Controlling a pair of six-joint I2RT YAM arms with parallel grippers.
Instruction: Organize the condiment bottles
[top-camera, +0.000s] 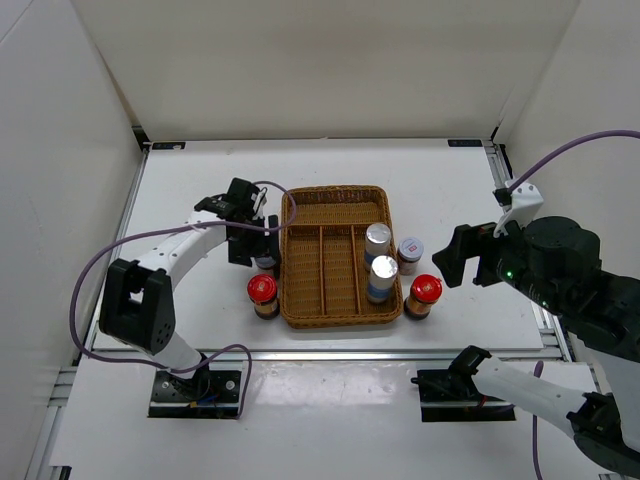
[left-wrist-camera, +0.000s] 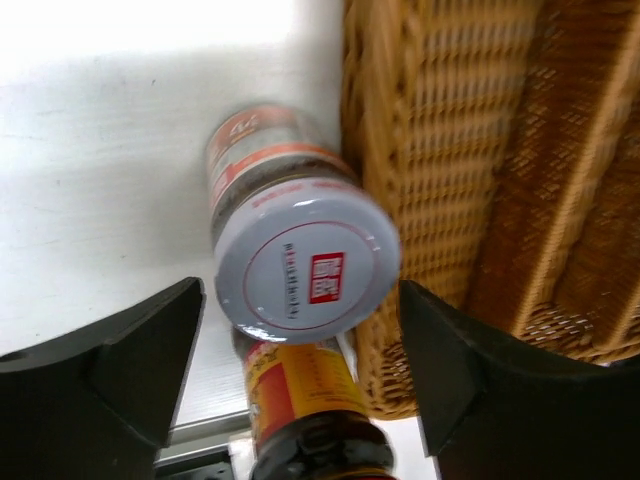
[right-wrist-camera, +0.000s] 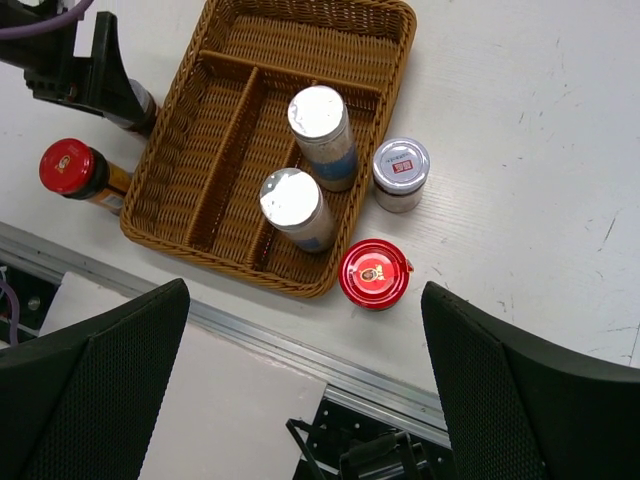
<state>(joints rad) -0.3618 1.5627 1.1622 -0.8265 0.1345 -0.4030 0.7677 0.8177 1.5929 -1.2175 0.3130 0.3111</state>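
Two tall silver-capped bottles (top-camera: 377, 240) (top-camera: 383, 275) stand in the right compartment of the wicker tray (top-camera: 300, 255). A short brown jar (top-camera: 410, 250) and a red-capped bottle (top-camera: 423, 293) stand just right of the tray. A second red-capped bottle (top-camera: 263, 293) stands at the tray's left front. My left gripper (top-camera: 243, 245) is open around the other short brown jar (left-wrist-camera: 305, 265), which stands against the tray's left wall; gaps show on both sides of the jar. My right gripper (top-camera: 458, 258) is open and empty, high above the red-capped bottle (right-wrist-camera: 374, 273).
The tray's left and middle compartments (right-wrist-camera: 215, 140) hold nothing. The table's front metal rail (right-wrist-camera: 300, 350) runs below the tray. White walls enclose the table at the back and sides. The left-side red-capped bottle (left-wrist-camera: 310, 420) is close in front of the left gripper's jar.
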